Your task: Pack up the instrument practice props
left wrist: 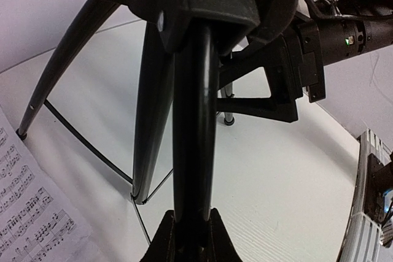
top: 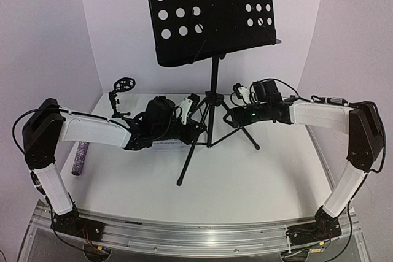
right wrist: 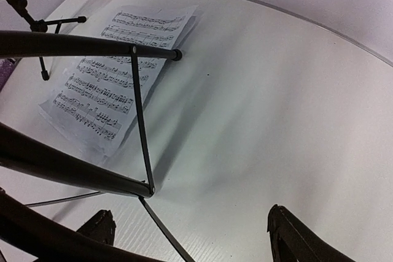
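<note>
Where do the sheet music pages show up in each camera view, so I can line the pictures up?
Top external: the sheet-music pages are a thin sliver left of the stand's legs, mostly hidden by the left arm.
Left wrist: bottom left corner.
Right wrist: upper left.
Shared landmark: the music stand, whose black legs appear in all three.

the music stand (top: pixel 214 84) stands mid-table (top: pixel 258 176), straight ahead of me. the sheet music (right wrist: pixel 104 84) lies flat on the table just left of its legs. further left, the mic stand (top: pixel 120 96) stands behind, and the microphone (top: pixel 78 157) lies nearer me.
</note>
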